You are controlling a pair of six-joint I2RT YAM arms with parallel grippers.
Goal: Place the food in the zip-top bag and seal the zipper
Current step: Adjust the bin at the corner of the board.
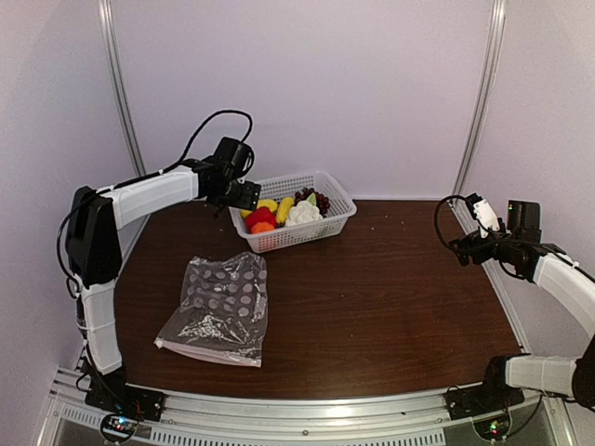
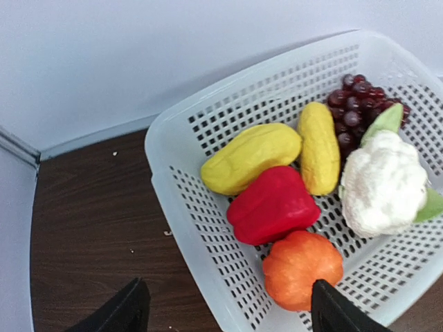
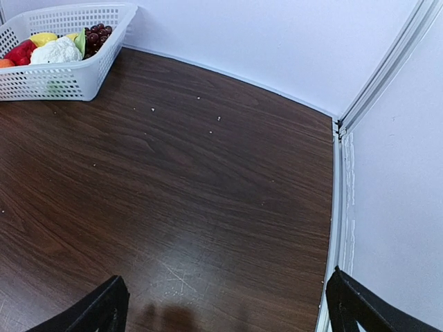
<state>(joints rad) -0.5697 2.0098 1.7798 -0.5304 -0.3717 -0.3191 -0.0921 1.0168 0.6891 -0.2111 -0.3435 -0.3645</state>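
Note:
The toy food lies in a white perforated basket (image 1: 330, 190): two yellow banana-like pieces (image 2: 252, 155), a red pepper (image 2: 273, 204), an orange round fruit (image 2: 301, 266), dark purple grapes (image 2: 356, 100) and a white cauliflower (image 2: 381, 183). My left gripper (image 1: 244, 195) hovers open and empty over the basket's left end, its fingertips (image 2: 128, 311) straddling the rim and the orange fruit. The dotted zip-top bag (image 1: 221, 307) lies flat on the table, front left; its zipper does not show clearly. My right gripper (image 1: 462, 249) is open and empty above the table's right edge.
The dark wooden table (image 1: 372, 297) is bounded by white walls at the back and sides. A metal rail (image 3: 337, 207) runs along the right edge. The basket also shows far left in the right wrist view (image 3: 62, 76).

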